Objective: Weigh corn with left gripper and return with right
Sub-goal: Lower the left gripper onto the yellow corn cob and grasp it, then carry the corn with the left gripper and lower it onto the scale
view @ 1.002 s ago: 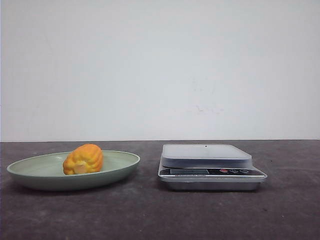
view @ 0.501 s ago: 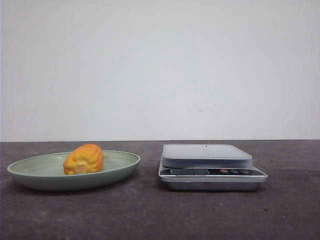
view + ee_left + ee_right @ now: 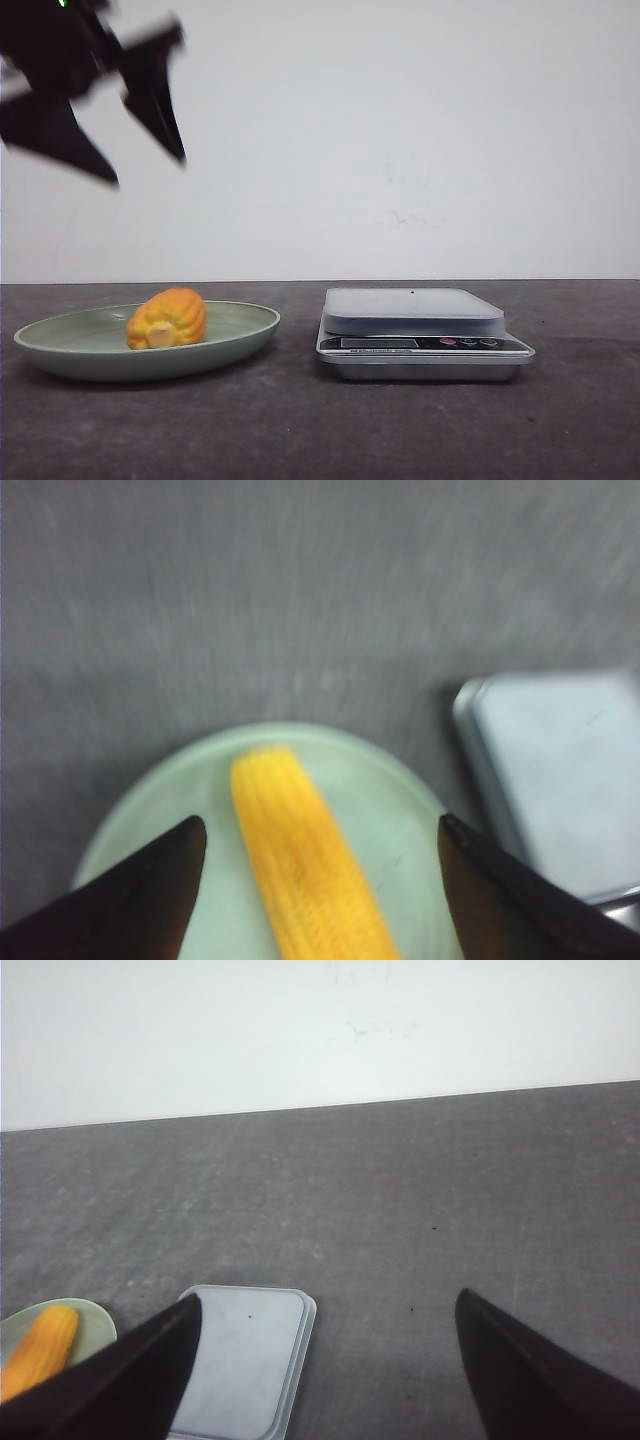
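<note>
The left claw (image 3: pixel 150 170), absent from the front view half a second before, was now seen high at the upper left, blurred by motion, well above the table (image 3: pixel 300 430). Its two dark fingers (image 3: pixel 155 105) were spread wide with nothing between them. In the left wrist view the same spread fingers (image 3: pixel 150 890) framed the corn (image 3: pixel 305 865) below, apart from it on both sides.

The right claw (image 3: pixel 320 1360) was seen only in its own wrist view, its fingers likewise parted and empty, held over the table with the scale (image 3: pixel 245 1360) beneath.

The corn (image 3: pixel 167 318) was unchanged from the earlier frames: it lay on its side in the green plate (image 3: pixel 60 345), its pale cut end turned toward the front camera. The plate rested on the left part of the table. The scale (image 3: pixel 420 335) stood just to the right of the plate, not touching it, with its weighing platform bare. No object stood between the left claw and the corn.
</note>
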